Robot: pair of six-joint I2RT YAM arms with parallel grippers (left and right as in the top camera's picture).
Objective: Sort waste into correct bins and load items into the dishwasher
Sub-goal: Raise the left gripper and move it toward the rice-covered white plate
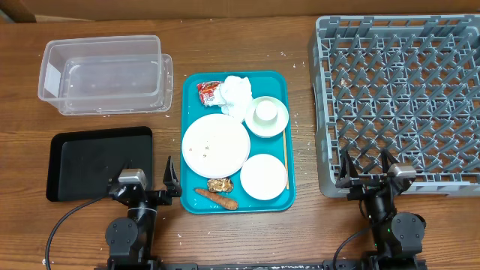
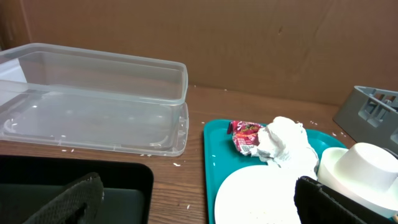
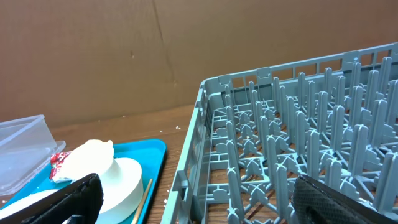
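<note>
Overhead, the left gripper (image 1: 148,177) and right gripper (image 1: 367,171) rest spread and empty at 6 o'clock, so the left would best pinch the crumpled white napkin (image 1: 235,94), at the teal tray's (image 1: 187,112) 12 o'clock, from above, clear of the bowl (image 1: 279,124).

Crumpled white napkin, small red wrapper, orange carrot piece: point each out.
crumpled white napkin (image 1: 237,94), overhead view, its middle
small red wrapper (image 1: 208,91), overhead view, its middle
orange carrot piece (image 1: 217,199), overhead view, mid-length
</note>
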